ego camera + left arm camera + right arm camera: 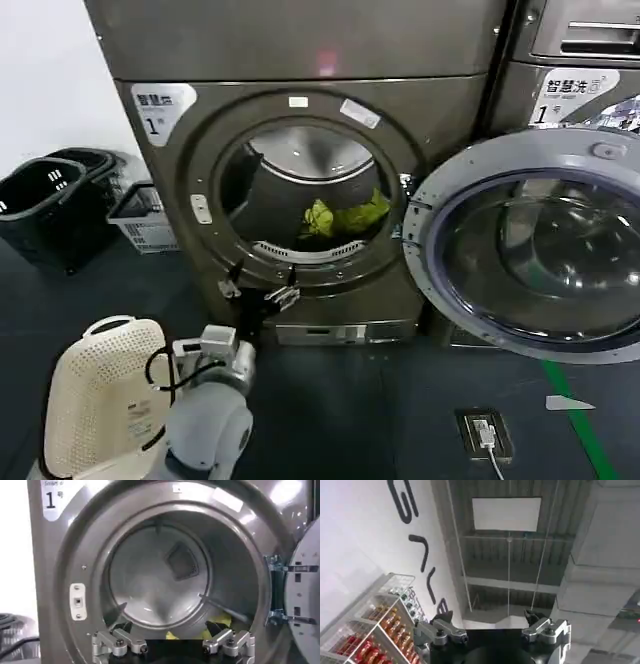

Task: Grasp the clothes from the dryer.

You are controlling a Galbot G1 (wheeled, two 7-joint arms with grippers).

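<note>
Dryer [300,180] door [540,245] swung fully open at 3 o'clock. One yellow-green bundle of clothes [345,217] sits in the drum at 5 o'clock of the opening, on the drum floor; nothing else in there that we can see. Our left gripper [258,292] hovers just outside the porthole rim at 6 o'clock, fingers spread apart, empty, short of the clothes. Right gripper [492,625] is parked pointing at the ceiling, fingers apart, empty. On the floor at 9 o'clock: two black baskets [50,205], one grey crate [145,220]. One cream basket [100,395] at 7 o'clock beside our left arm. We can't tell their contents.
</note>
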